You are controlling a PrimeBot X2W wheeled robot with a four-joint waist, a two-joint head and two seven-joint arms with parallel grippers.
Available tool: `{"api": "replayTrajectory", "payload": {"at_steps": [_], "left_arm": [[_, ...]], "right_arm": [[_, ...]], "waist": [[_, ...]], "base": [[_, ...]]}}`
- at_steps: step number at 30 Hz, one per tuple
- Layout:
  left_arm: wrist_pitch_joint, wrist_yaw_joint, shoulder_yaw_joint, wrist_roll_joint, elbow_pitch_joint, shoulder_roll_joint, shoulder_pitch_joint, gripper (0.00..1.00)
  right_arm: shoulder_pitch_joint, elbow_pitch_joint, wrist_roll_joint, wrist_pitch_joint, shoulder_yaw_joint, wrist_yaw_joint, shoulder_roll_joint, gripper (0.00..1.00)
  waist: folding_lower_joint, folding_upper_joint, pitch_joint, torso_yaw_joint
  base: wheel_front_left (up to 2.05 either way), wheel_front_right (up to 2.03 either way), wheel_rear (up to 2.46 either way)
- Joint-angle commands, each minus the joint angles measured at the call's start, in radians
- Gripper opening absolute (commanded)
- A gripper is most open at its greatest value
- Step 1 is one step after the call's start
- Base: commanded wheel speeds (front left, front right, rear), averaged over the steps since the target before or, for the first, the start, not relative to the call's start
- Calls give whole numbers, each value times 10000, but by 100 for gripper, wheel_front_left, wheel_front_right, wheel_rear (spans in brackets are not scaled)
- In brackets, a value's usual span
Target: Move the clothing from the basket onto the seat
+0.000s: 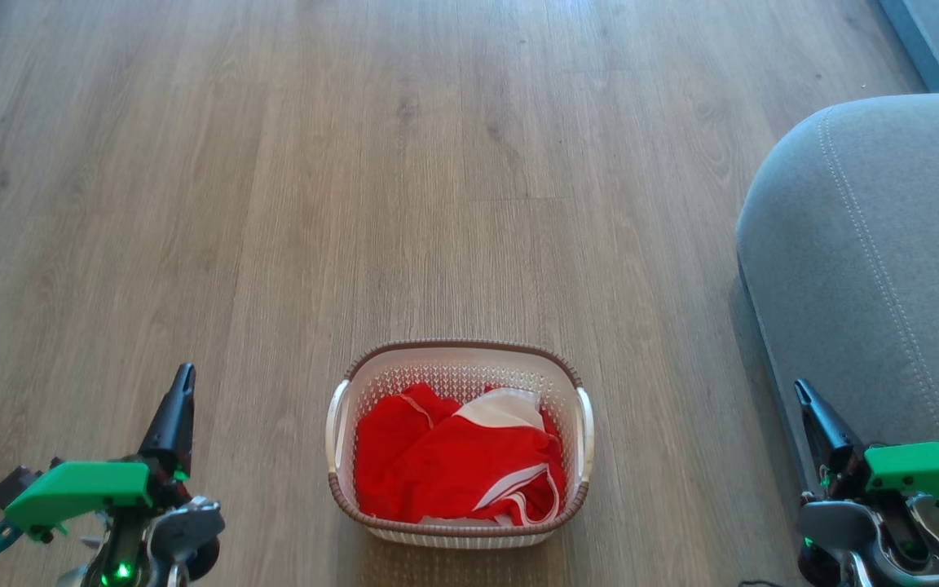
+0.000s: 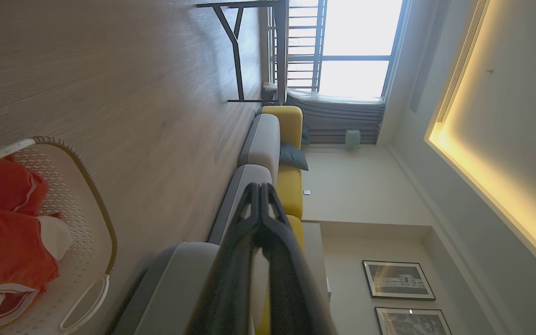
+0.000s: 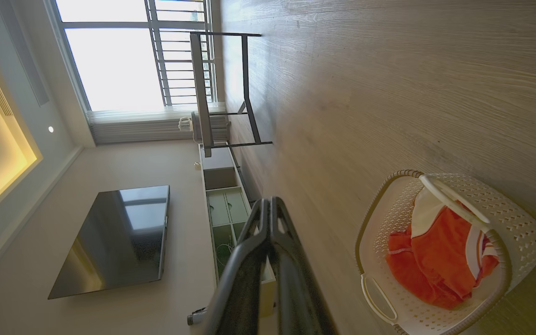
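The cream perforated basket (image 1: 458,362) with a brown rim stands on the wooden floor at the bottom centre of the head view. Red clothing (image 1: 445,469) with white stripes and a white piece lies crumpled inside it. The grey seat (image 1: 877,269) fills the right side, its rounded edge near the basket. My left gripper (image 1: 183,377) hangs shut and holds nothing, left of the basket. Over the seat's front edge, right of the basket, my right gripper (image 1: 800,390) is shut and holds nothing. The left wrist view shows the basket (image 2: 92,223), clothing (image 2: 3,246) and shut fingertips (image 2: 259,188); the right wrist view shows the basket (image 3: 519,223).
Bare wooden floor (image 1: 404,179) stretches ahead of the basket. A dark-framed table (image 3: 221,88) stands by the window far off. A long grey and yellow sofa (image 2: 268,144) runs along the wall, with a TV (image 3: 119,237) and low cabinet (image 3: 224,204) opposite.
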Motion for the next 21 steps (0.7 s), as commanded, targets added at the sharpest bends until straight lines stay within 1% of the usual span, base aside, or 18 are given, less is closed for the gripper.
{"api": "replayTrajectory", "payload": {"at_steps": [1,21], "left_arm": [[29,-69,357,-14,-338,41,-557,0],[29,-69,357,-14,-338,41,-557,0]], "right_arm": [[-504,-368,62,72,174,69,-68,0],[-504,-368,62,72,174,69,-68,0]], "waist": [[0,0,0,0],[0,0,0,0]], "base": [[0,0,0],[0,0,0]]}}
